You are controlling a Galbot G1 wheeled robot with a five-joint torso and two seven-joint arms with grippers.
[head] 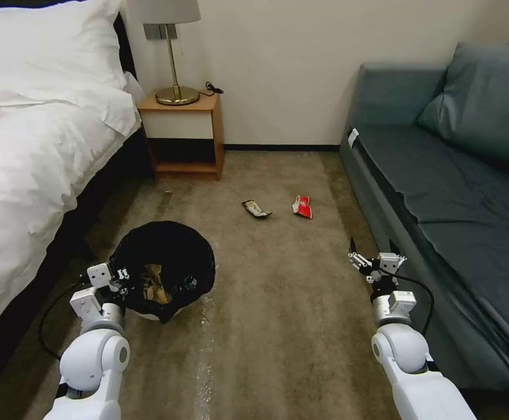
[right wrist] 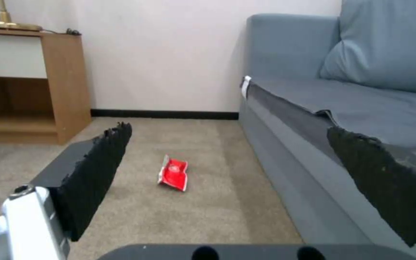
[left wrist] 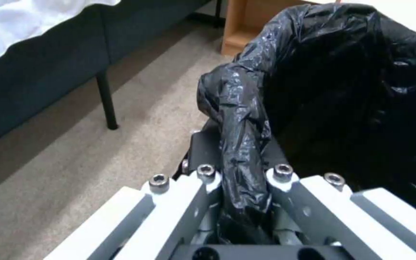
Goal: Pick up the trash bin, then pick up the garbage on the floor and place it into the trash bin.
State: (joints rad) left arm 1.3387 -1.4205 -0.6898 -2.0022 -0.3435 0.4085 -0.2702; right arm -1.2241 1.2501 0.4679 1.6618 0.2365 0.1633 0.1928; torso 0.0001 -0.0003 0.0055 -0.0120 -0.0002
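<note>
— What's nearest in the head view?

— The two arms at the bottom edge. Lower left, the left gripper (head: 127, 274) is clenched on the black-bagged rim of the trash bin (head: 167, 265); the left wrist view shows a fold of that black bag (left wrist: 239, 144) pinched between its fingers (left wrist: 203, 169). Brown crumpled paper (head: 155, 284) lies inside the bin.

— And the other arm?

— Lower right, the right gripper (head: 374, 256) hangs over the floor (head: 277, 326) just beside the grey sofa (head: 452, 192), pincer released — its two black pads (right wrist: 97, 173) stand wide apart in the right wrist view, with nothing between them.

— Farther up the frame?

— Mid-frame on the carpet, a dark-and-yellow wrapper (head: 256, 209) and, just right of it, a red snack wrapper (head: 302, 206) — well apart from both grippers. A tiny scrap (head: 168, 192) lies nearer the nightstand (head: 183, 137), upper left of centre, with a brass lamp (head: 175, 58) on it. The bed (head: 32, 146) fills the left edge.
</note>
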